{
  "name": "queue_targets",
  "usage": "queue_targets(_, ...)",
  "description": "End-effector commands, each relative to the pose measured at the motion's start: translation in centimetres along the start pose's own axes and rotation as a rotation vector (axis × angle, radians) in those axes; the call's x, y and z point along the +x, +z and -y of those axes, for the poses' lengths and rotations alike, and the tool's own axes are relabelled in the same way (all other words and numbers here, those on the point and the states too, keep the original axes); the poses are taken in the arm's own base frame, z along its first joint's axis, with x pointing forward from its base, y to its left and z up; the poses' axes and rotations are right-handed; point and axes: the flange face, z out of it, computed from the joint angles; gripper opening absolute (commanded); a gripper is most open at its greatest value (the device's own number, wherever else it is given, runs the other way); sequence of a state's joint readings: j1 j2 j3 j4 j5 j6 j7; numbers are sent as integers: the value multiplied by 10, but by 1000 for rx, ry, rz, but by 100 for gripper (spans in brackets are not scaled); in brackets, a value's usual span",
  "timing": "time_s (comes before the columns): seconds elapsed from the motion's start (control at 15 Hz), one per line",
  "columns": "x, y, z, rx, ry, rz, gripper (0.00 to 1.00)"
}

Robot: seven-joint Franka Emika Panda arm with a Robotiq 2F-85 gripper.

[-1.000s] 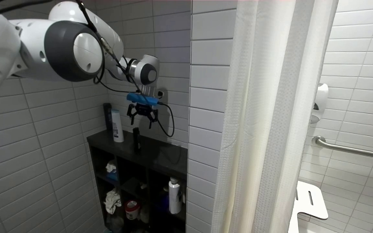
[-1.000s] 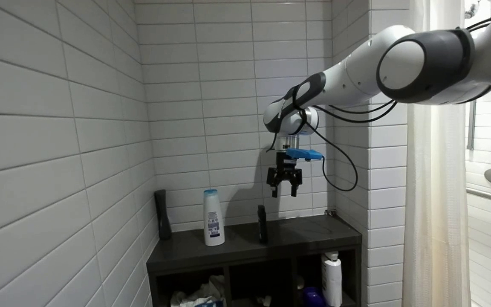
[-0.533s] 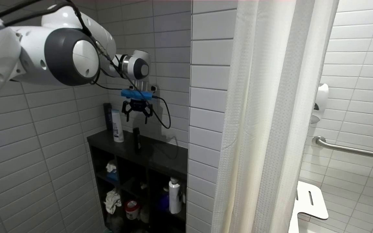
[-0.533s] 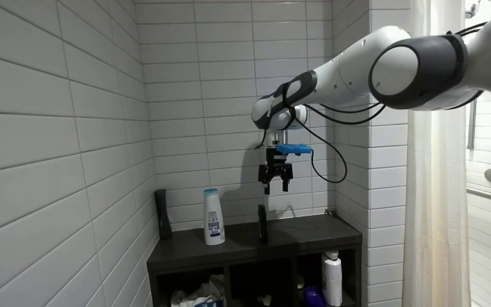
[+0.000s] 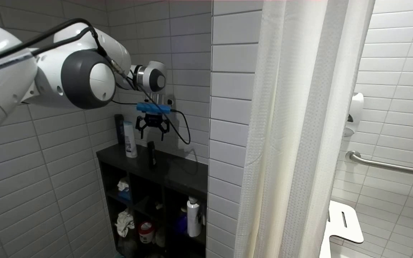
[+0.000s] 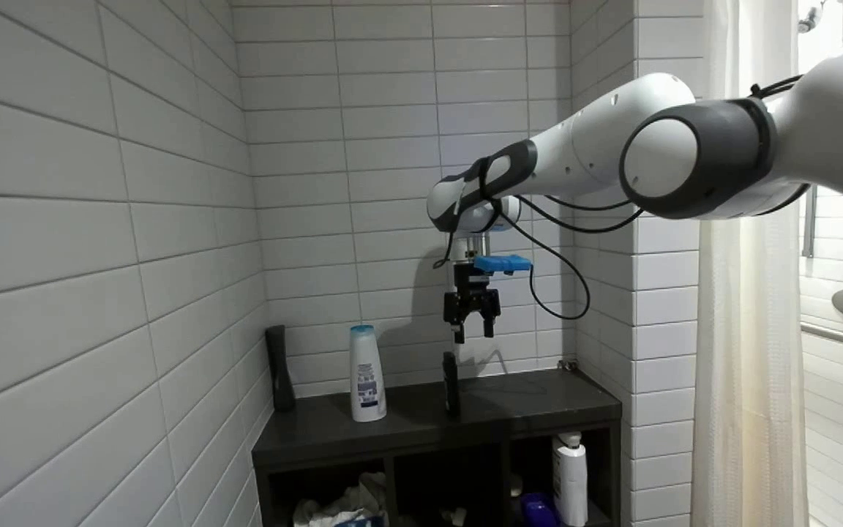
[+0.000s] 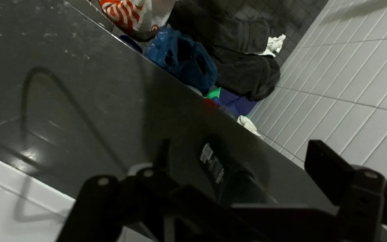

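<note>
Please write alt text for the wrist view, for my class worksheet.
An open, empty black gripper hangs over a dark shelf top; below, a black labelled container shows between the fingers. Beyond the edge are a blue plastic bag, dark cloth and a white tiled wall.

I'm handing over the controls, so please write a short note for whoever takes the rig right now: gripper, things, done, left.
Gripper: open, holding nothing, above the small black bottle and apart from it.
Things: the small black bottle stands on top of the dark shelf unit. The white bottle with the blue cap stands beside it, and a tall black container farther along.
Done: the gripper is over the small black bottle, which shows between the open jaws in the wrist view.
Left: no grasp made yet; reaching the bottle would probably mean coming lower.
</note>
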State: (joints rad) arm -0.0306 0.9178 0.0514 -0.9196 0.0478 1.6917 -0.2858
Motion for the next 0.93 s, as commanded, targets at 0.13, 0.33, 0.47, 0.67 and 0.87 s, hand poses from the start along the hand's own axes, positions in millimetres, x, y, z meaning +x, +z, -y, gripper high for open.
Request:
queue_targets(0.13, 1, 7, -6, -5, -13, 7, 100)
queue_targets(0.33, 2, 5, -6, -6, -15, 4, 100)
queue_targets(0.47, 2, 6, -6, 5, -14, 3, 100)
queue_targets(0.67, 5, 4, -2, 4, -22, -5, 100)
queue_targets(0.87, 10, -3, 2, -30, -34, -18, 100)
